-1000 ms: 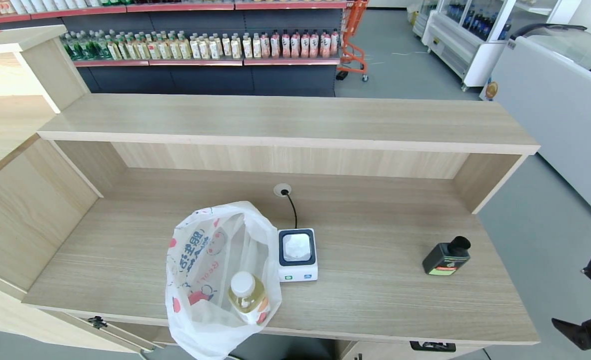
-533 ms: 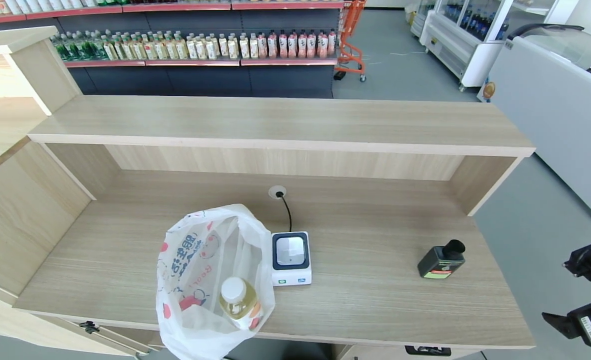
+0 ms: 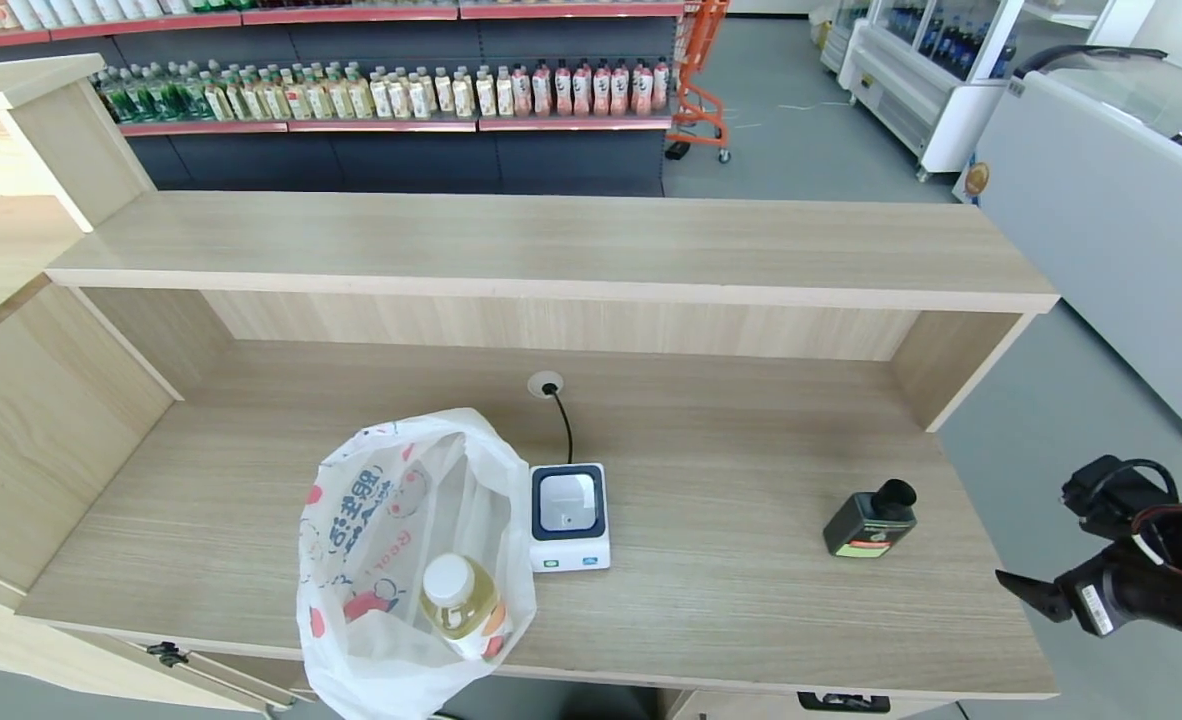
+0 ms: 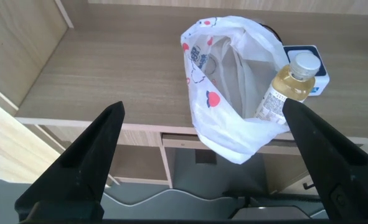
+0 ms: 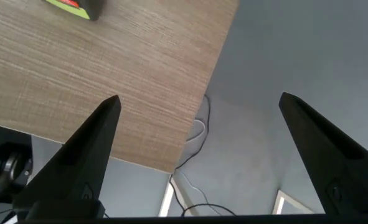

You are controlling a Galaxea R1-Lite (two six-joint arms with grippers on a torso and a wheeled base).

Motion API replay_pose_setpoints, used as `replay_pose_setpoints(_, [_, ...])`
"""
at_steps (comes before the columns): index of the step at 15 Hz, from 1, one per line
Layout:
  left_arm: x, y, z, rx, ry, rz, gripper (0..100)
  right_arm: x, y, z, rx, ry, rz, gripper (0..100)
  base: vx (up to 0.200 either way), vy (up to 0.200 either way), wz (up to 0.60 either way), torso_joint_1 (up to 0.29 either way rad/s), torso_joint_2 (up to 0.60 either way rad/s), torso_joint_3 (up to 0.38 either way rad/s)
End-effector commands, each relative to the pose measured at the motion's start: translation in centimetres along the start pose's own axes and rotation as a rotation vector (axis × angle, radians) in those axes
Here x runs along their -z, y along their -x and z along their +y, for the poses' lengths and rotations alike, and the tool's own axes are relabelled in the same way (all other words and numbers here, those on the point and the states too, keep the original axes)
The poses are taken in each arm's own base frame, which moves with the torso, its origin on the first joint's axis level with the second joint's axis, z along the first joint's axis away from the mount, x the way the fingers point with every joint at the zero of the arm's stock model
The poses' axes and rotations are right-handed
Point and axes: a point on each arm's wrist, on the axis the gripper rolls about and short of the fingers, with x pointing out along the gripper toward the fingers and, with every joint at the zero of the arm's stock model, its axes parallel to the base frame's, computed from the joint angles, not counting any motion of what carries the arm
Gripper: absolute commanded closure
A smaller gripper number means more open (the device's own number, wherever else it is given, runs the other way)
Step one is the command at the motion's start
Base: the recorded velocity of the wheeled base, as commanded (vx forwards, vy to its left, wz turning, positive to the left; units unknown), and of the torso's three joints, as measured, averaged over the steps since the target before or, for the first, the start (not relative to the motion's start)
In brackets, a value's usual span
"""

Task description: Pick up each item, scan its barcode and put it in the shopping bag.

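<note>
Your right gripper (image 5: 196, 102) hangs at the lower right of the head frame, off the right end of the bench (image 3: 731, 610) and over the grey floor, with its jaws spread wide and nothing between them. Your left gripper (image 4: 203, 109) is just as wide apart and holds nothing; its wrist view looks down past it onto the bag.

The white shopping bag (image 3: 401, 540) sits at the bench's front edge, lower left of centre in the head frame, with its mouth open and its bottom sagging over the edge. Inside it leans a white-capped bottle of yellowish drink (image 3: 459, 600).

Just beside the bag's right side lies the white scanner (image 3: 569, 515), window facing up. Its black cable (image 3: 561, 430) runs back to a round hole (image 3: 545, 383) in the bench.

Well to the right of the scanner, near the bench's right end, the dark bottle (image 3: 866, 520) with a black cap stands upright, apart from either gripper.

Beyond the raised ledge (image 3: 551, 240) you see store shelves of drinks (image 3: 381, 95).
</note>
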Motion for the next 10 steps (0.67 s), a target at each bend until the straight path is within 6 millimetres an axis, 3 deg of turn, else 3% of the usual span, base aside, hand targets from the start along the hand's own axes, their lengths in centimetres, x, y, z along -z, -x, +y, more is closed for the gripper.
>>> replay_pose_setpoints(1, [0.0, 0.0, 0.0, 0.000, 0.000, -0.001, 0, 0.1, -1.5, 0.8, -0.062, 0.009, 0.011, 0, 0.000, 0.000, 0.00, 0.000, 0.00, 0.000])
replay_pose_setpoints(6, [0.0, 0.0, 0.0, 0.000, 0.000, -0.001, 0, -1.7, -4.4, 2.8, -0.199, 0.075, -0.051, 0, 0.000, 0.000, 0.00, 0.000, 0.00, 0.000])
replay_pose_setpoints(10, [0.0, 0.0, 0.0, 0.000, 0.000, -0.001, 0, -2.4, -7.3, 2.5, -0.208, 0.193, -0.135, 0, 0.000, 0.000, 0.00, 0.000, 0.00, 0.000])
